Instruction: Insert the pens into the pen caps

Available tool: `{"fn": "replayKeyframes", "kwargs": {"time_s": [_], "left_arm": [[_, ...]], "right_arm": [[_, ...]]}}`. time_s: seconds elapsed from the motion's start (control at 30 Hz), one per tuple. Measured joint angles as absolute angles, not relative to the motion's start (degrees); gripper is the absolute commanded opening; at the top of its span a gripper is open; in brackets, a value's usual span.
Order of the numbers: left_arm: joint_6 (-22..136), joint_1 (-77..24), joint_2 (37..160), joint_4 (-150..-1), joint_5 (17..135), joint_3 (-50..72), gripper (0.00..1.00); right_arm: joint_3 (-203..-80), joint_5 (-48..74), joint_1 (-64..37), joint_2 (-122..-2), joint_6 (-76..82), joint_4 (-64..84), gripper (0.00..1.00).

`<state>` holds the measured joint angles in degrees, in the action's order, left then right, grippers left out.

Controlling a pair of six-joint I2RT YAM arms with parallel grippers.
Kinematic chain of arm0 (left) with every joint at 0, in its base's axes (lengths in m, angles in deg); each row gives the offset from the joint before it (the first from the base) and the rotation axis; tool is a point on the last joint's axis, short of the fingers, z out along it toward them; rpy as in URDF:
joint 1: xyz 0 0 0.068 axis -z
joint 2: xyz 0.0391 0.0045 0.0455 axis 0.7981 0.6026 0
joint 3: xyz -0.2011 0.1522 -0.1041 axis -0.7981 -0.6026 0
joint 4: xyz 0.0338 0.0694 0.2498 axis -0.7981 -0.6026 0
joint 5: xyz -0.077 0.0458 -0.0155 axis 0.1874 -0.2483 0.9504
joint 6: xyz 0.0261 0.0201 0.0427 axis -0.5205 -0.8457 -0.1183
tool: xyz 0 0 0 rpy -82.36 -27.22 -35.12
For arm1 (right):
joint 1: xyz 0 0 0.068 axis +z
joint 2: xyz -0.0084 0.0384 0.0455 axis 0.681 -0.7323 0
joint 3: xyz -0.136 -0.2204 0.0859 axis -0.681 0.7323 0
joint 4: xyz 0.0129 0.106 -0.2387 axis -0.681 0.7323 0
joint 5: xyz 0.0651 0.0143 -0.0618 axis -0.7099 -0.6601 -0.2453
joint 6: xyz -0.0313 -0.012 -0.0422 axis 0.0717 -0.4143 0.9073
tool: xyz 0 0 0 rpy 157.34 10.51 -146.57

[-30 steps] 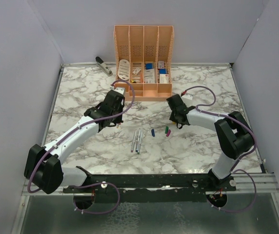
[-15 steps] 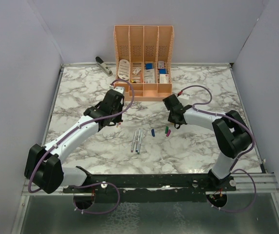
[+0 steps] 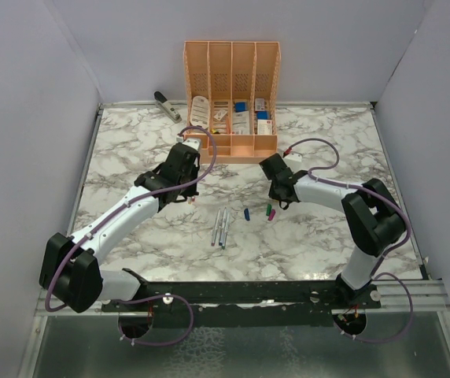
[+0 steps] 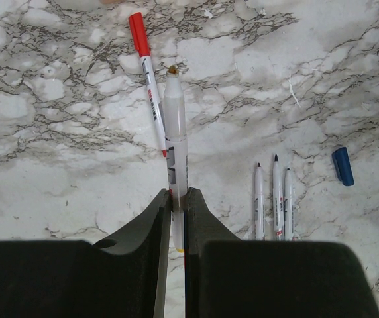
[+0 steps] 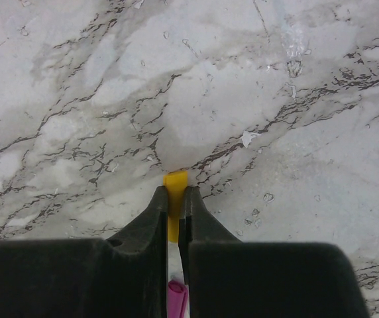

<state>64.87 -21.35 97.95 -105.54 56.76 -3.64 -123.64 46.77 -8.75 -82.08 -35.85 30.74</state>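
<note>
Now, near the peach organizer (image 3: pixel 241 146)
Clamped: a pen (image 4: pixel 175 132) in the left gripper (image 4: pixel 177 196), the yellow cap (image 5: pixel 175 180) in the right gripper (image 5: pixel 175 193).

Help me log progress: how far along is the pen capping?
Done: one pen wears its red cap. In hand: the left fingers are shut on a bare pen, the right fingers on the yellow cap. Remaining: three uncapped pens lie beside the blue cap, with the green cap and magenta cap nearby.
</note>
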Motion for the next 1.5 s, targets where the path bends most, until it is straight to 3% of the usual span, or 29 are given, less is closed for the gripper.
{"fn": "replayKeyframes", "kwargs": {"time_s": [0.5, 0.73, 0.97, 1.5], "left_arm": [[64.45, -21.37, 97.51, -100.56, 62.77, -4.21, 0.00], [62.66, -20.33, 94.47, -89.23, 71.19, -9.70, 0.00], [67.47, -18.14, 93.14, -67.81, 86.16, -17.28, 0.00], [73.85, -14.18, 100.29, -59.97, 92.26, -13.52, 0.00]], "right_arm": [[-128.12, 45.18, -9.60, -75.02, -27.59, 30.10, 0.01], [-126.86, 44.32, -11.17, -61.97, -20.55, 16.18, 0.01], [-112.76, 33.22, -11.52, -47.98, -17.34, -6.71, 0.01], [-101.92, 16.43, -11.52, -42.54, -21.97, -24.50, 0.01]]}}
